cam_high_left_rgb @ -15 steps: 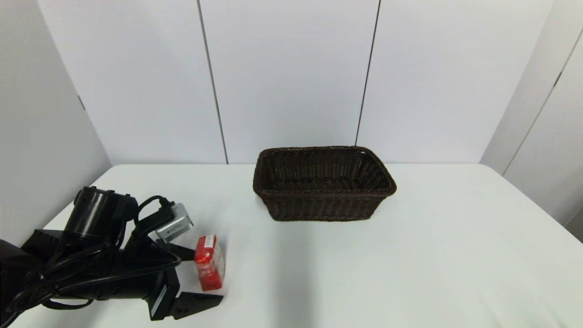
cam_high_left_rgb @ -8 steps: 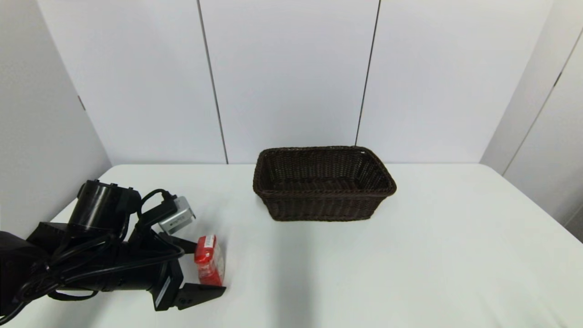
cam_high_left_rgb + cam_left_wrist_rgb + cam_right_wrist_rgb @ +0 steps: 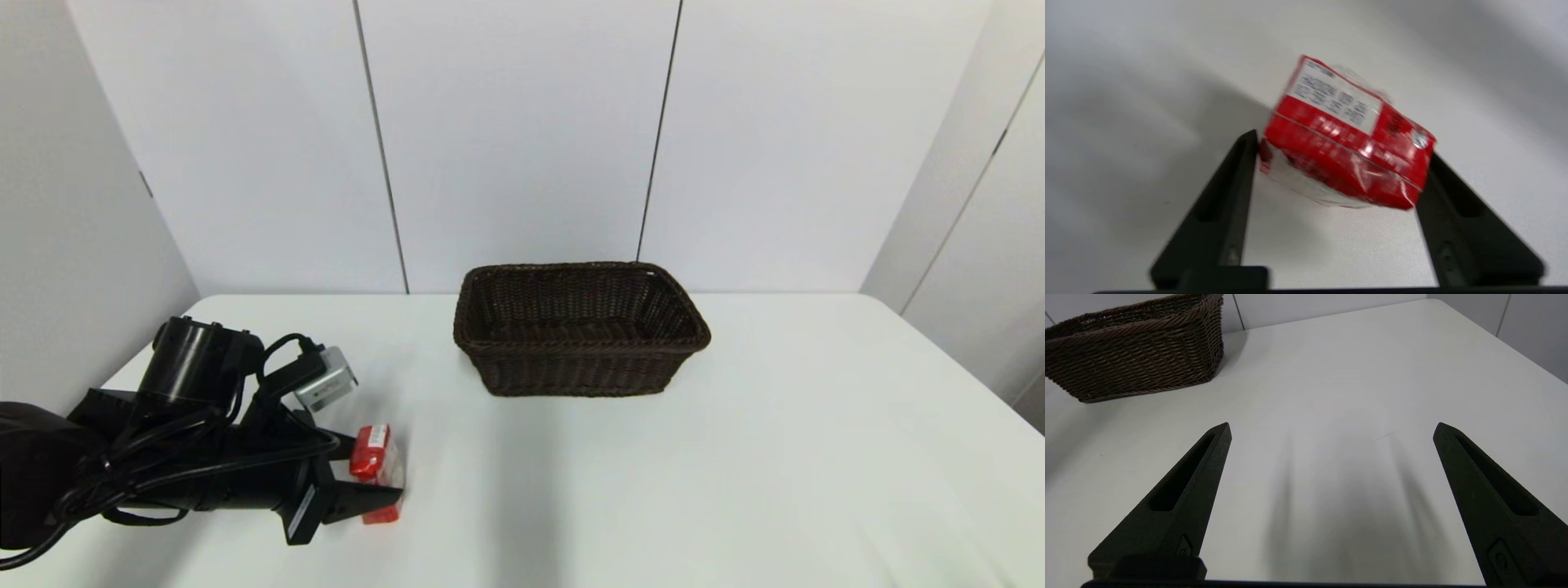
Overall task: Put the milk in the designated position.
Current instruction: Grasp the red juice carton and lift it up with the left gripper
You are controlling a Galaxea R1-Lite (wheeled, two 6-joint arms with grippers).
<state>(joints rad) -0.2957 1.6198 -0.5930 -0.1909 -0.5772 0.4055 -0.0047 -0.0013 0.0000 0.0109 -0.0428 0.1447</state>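
The milk [image 3: 377, 462], a small red carton with a white label on top, stands on the white table near its front left. My left gripper [image 3: 376, 471] comes in low from the left and is closing on it. In the left wrist view both black fingers [image 3: 1237, 192] are at the carton's [image 3: 1345, 139] two sides, and it sits slightly askew between them. Nothing on the tabletop marks the designated position. My right gripper [image 3: 1331, 428] is open above bare table and is outside the head view.
A dark brown woven basket [image 3: 578, 359] stands at the table's middle back, and its side [image 3: 1135, 367] also shows in the right wrist view. White wall panels rise behind the table [image 3: 735, 474]. The table's left edge runs close to the left arm.
The left gripper's fingers are drawing together onto the milk, the near finger moving up to the carton's side. The left arm has shifted slightly forward. The basket has not moved.
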